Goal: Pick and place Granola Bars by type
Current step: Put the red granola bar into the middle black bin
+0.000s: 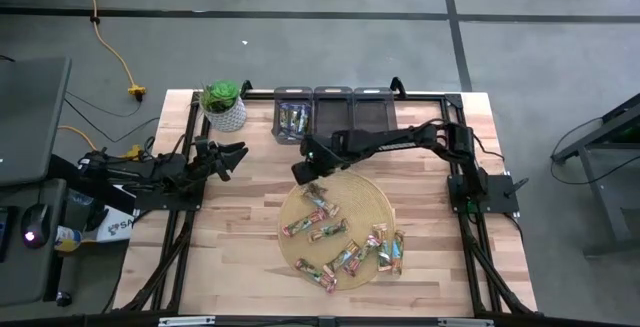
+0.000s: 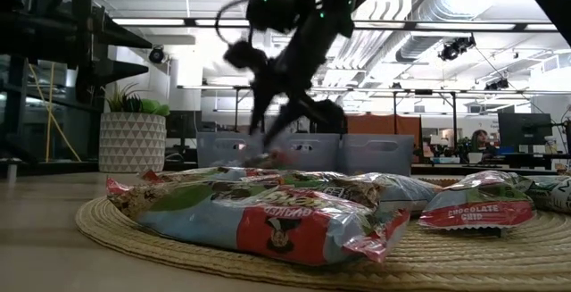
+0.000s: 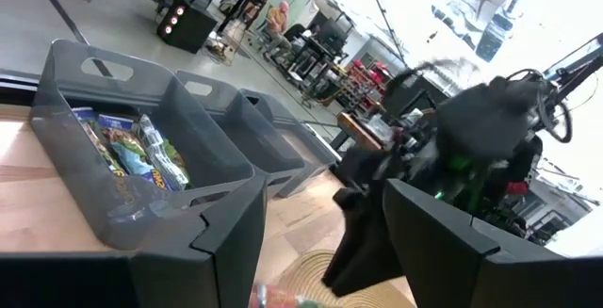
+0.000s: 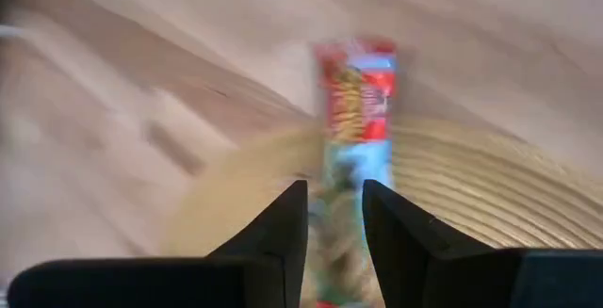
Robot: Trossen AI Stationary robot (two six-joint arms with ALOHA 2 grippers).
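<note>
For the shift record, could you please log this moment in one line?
right gripper: shut on red-and-blue wrapped granola bar | over round woven straw mat | left gripper: waiting

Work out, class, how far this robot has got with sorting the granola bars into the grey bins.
Done: a few bars already lie in the left bin; the middle bin and the right bin look empty. In hand: the right gripper is closed on a red-ended bar above the edge of the woven mat. Left: roughly ten granola bars remain on the mat. The left gripper waits near the plant pot.
</note>
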